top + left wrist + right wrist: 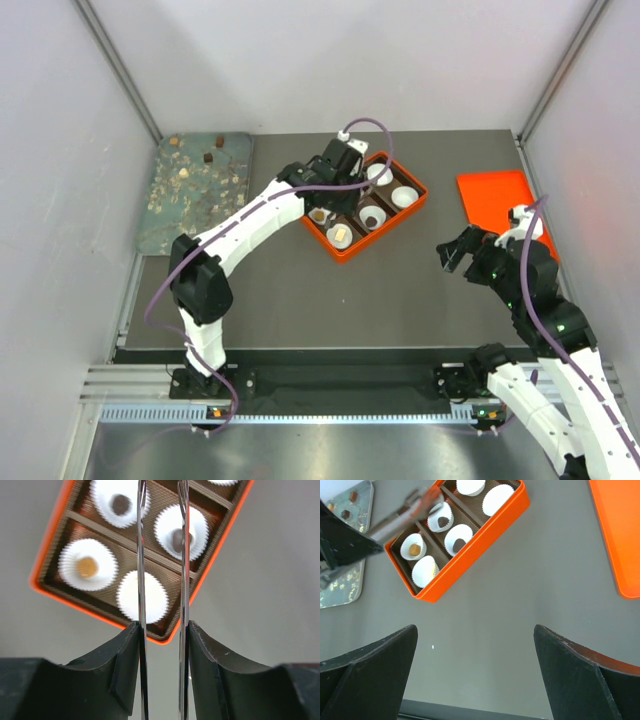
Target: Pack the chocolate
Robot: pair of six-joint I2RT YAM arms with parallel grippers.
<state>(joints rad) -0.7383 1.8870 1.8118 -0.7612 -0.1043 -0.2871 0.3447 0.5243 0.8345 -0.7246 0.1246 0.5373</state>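
Chocolate [121, 503] dark and tan; left end effector [162, 630] grips tongs [141, 555], right end effector [475, 645] gapes.

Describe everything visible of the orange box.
The orange box is rectangular, open-topped, lying flat and skewed on the dark table. Its brown ribbed insert forms three compartments, each holding two white fluted paper cups. Two cups carry dark chocolate, one a tan piece. The left end effector holds metal tongs over it; contact unclear.

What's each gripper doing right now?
Left gripper: closed on the metal tongs, over the orange box.
Right gripper: open, holding nothing.
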